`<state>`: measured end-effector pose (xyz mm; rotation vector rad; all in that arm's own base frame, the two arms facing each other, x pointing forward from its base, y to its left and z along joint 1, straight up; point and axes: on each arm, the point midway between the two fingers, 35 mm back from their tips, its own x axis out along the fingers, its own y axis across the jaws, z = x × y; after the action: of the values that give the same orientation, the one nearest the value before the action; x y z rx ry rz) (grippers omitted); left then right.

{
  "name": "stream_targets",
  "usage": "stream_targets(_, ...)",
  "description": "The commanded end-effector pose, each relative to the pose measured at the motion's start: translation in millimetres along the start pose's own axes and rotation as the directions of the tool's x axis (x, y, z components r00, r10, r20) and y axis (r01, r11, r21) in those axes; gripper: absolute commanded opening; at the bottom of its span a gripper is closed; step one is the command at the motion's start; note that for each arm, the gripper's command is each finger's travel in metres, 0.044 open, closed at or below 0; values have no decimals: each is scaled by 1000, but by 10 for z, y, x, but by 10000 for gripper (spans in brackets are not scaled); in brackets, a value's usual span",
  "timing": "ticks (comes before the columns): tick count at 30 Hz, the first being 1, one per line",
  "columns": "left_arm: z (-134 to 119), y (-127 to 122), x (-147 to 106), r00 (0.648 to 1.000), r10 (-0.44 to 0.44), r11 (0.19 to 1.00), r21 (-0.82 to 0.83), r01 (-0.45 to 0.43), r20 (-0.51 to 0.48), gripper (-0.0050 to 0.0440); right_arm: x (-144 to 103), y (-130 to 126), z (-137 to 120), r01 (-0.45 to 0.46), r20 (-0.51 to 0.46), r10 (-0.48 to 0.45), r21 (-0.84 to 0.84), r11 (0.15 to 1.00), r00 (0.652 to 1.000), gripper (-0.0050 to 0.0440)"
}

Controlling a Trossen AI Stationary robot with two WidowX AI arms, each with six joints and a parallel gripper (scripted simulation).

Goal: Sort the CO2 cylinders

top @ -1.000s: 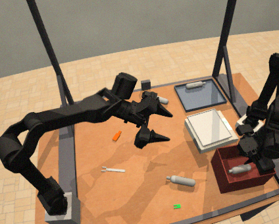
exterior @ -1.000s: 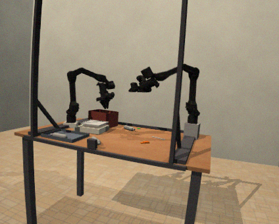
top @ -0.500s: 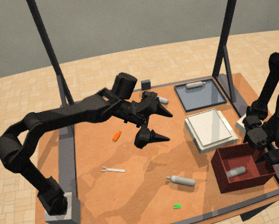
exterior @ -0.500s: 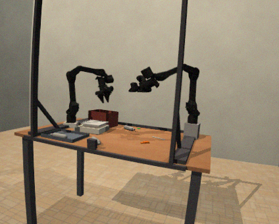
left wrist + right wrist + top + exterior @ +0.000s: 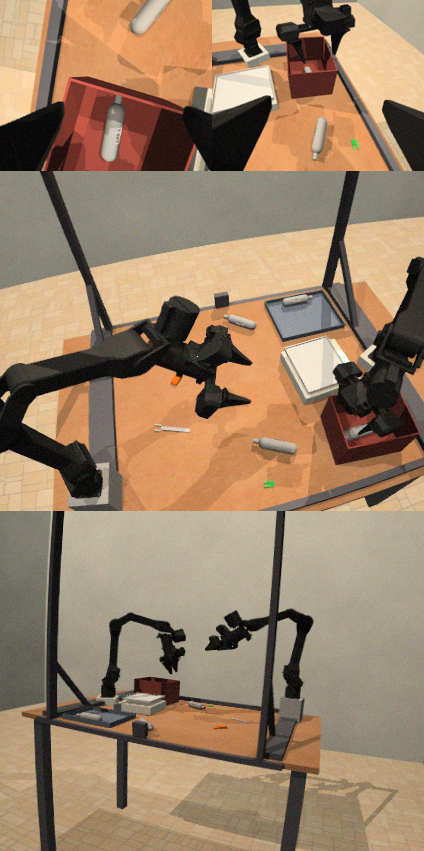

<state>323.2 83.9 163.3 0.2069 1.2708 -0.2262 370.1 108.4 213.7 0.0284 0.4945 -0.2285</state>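
Is hovering over the scrap bin (image 5: 351, 453) (image 5: 170, 694) (image 5: 130, 92) (image 5: 312, 85) with the left end effector (image 5: 361, 423) (image 5: 172, 671) (image 5: 123, 109) (image 5: 319, 59), spreading its fingers wide and gripping nothing. Is showing the first CO2 cylinder (image 5: 356, 432) (image 5: 113, 131) (image 5: 307, 69) inside this bin, below those fingers and apart from them. Is bearing a printed label in the left wrist view, too small for a sure reading.

Is hanging well apart from the bin with the right end effector (image 5: 250, 382) (image 5: 206, 648) (image 5: 327, 103), also opening wide around nothing, above the worktop (image 5: 200, 463) (image 5: 180, 721) (image 5: 95, 57) (image 5: 288, 126).

Is lying flat in the tray (image 5: 310, 321) (image 5: 112, 719), near its far wall in the top view, as the second cylinder (image 5: 296, 300) (image 5: 90, 716). Is resting on the worktop near the dark block (image 5: 221, 299) (image 5: 140, 729), as the third cylinder (image 5: 241, 322) (image 5: 148, 724). Is lying on its side near the bin, between the bin and the white forked tool (image 5: 172, 429) (image 5: 241, 720), as the fourth cylinder (image 5: 276, 445) (image 5: 196, 705) (image 5: 150, 15) (image 5: 319, 135).

Is standing between tray and bin, carrying no cylinder, as the scale (image 5: 315, 363) (image 5: 144, 703) (image 5: 244, 88). Is lying near the fourth cylinder as a small green piece (image 5: 269, 484) (image 5: 210, 706) (image 5: 354, 144). Is showing orange below the right arm in the top view, as another small piece (image 5: 176, 379) (image 5: 220, 727).
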Motion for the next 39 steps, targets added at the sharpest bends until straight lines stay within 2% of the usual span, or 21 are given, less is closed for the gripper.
stream_targets(1,470,-179,426,999,42,997,-72,-41,15,440,-240,-432,-82,-90,-43,89,-41,995,995,440)
stream_targets(8,864,-518,861,997,64,979,-197,-52,54,440,-502,-808,-451,-208,-111,197,-103,973,974,440)
stream_targets(10,864,-518,861,997,64,979,-197,-52,54,440,-502,-808,-451,-208,-111,197,-103,973,974,440)
stream_targets(15,989,-685,1050,996,67,969,-243,-50,66,440,-744,-980,-675,-291,-103,279,-133,947,955,440)
stream_targets(21,1023,-735,1098,995,69,966,-255,-48,71,440,-909,-1060,-896,-355,-89,345,-164,920,934,440)
stream_targets(33,1021,-732,1098,995,65,965,-257,-45,70,440,-928,-1065,-902,-361,-84,352,-167,917,932,440)
stream_targets(39,1110,-729,1099,997,59,983,-175,-49,52,296,-926,-1064,-899,-361,-84,352,-165,918,932,440)
